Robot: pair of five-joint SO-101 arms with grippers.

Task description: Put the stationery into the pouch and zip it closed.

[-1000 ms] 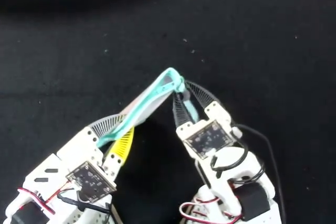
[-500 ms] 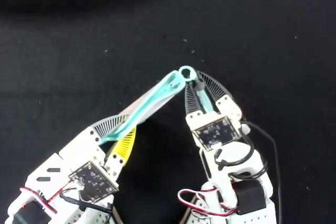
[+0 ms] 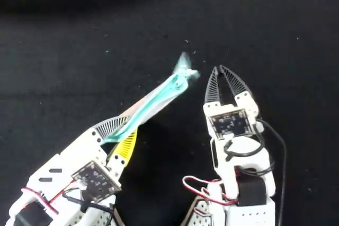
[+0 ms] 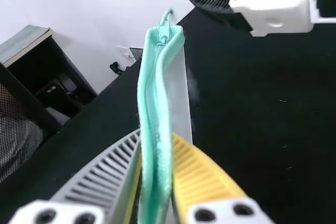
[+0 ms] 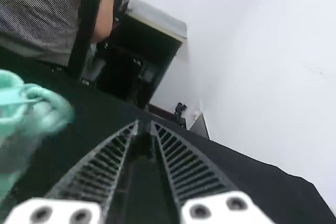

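Clearly, the left gripper (image 3: 117, 135) is clamping the near end of the pouch (image 3: 153, 101), its grey and yellow fingers pressing on the two flat sides. The pouch is therefore sticking out as a narrow strip with its zip edge facing upward, seemingly lifted off the black table (image 3: 79, 41) beneath it. The right gripper (image 3: 218, 70) is sitting just beside the pouch's far end, apart from it. Its fingers are drawn together until the tips are all but meeting, and it is gripping nothing.

Judging by how thin it is looking edge-on, the pouch is probably weighing very little and behaving as a soft, limp thing. Pinched at one end, it is likely flexing and swaying at the other. Its clear side panel is looking smooth and probably slippery, while the mint zip tape is offering a firmer, rougher hold. For zipping, the place to take is the zip pull (image 4: 167, 18) at the far end, a small ring calling for a fine pinch. The end where the left gripper is holding is serving well as the anchor.

From above, that pull is showing as a blur, so its exact pose is escaping me. The stationery is staying out of sight, if it is inside at all. The near stretch of zip is lying buried between the left fingers, so I am unable to tell whether it is fully shut.
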